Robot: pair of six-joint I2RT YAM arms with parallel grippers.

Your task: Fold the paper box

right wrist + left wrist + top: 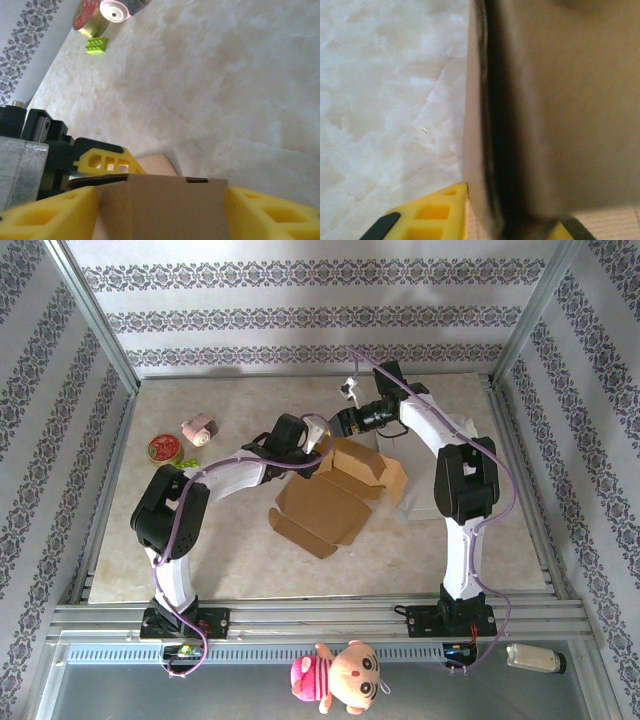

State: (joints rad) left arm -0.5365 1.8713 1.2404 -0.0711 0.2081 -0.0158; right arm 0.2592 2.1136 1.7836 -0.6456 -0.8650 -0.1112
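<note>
Cardboard, brown and half folded, the box [325,505] lies mid-table [470,540] in the top view. One flat panel spreads toward lower left and raised walls stand at its upper right.

The left gripper [321,445] meets the box's upper left edge. The right gripper [342,424] sits just above it in the frame, at the raised walls.

In the right wrist view, a box wall fills the gap between the yellow fingers [50,210] and touches both. The jaws stand fairly wide and hold that wall. The other gripper's yellow finger and black body show at left centre, just beside the same wall.

In the left wrist view, a blurred wall edge runs up from between the fingers [435,215], which stand narrow. I cannot tell whether they pinch it.

At upper left in the top view, well apart from the box, sit a red tin [162,448] and a pink roll [198,428]. A green brick [96,45] lies near them in the right wrist view. A plush toy [340,675] and a bottle [535,658] lie along the bottom edge.
</note>
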